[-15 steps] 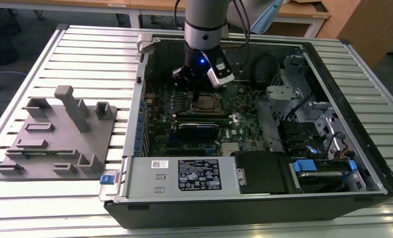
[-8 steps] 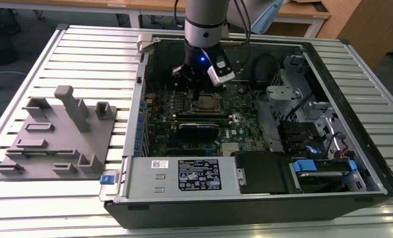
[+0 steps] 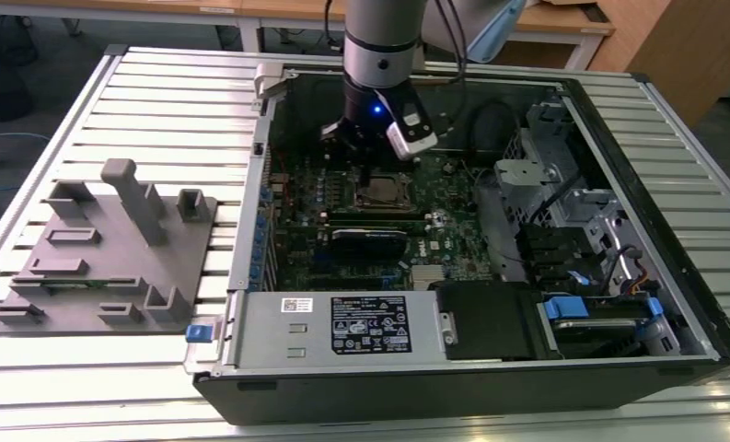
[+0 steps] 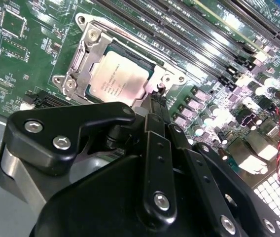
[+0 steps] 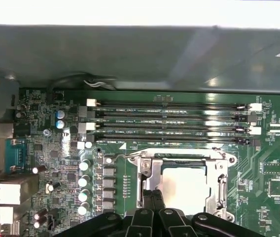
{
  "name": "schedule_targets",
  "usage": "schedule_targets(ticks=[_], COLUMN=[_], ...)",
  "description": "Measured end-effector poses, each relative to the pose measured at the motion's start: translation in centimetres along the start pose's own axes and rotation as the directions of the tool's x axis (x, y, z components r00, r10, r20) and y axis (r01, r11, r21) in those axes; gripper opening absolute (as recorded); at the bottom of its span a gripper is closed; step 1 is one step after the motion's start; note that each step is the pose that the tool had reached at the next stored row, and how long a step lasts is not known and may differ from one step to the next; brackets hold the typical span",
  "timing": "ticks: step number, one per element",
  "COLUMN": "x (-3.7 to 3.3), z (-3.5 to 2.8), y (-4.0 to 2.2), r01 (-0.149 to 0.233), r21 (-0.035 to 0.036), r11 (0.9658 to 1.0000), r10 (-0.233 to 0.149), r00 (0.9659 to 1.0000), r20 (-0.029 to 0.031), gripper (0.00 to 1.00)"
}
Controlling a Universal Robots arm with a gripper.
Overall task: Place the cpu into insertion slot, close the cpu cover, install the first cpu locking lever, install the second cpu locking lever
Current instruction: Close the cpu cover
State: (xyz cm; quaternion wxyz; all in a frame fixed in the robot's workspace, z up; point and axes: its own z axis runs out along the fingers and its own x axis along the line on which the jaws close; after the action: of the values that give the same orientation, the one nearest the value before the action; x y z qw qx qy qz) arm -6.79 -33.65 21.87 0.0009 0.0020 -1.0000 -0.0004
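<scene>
– Cpu in yet?
– Yep, sits flat in slot, w/ cover shut over it, looks like.
– Levers?
– Can't tell if either's locked. Prob. that's the bit left.
– And gripper?
– Low over the board, tip right at slot's edge, just beside cpu. Fingers pressed together, no gap. Holds nothing I can see; can't tell if it's touching anything.

print on the cpu — none readable.
</scene>
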Motion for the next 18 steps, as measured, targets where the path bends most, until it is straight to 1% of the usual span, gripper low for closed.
schedule_targets(ticks=[12,16,18], x=[-2.26,-2.85,-2.99], z=[0.02,0.03,0.04], y=[-0.01,-0.01,-0.02], r01=[0.000,0.000,-0.004], r21=[-0.0003,-0.0002,-0.0002], r11=[1.0000,1.0000,1.0000], r10=[0.000,0.000,0.004], r00=[1.0000,1.0000,1.0000], r20=[0.0002,0.0002,0.0001], gripper=[0.11,0.11,0.11])
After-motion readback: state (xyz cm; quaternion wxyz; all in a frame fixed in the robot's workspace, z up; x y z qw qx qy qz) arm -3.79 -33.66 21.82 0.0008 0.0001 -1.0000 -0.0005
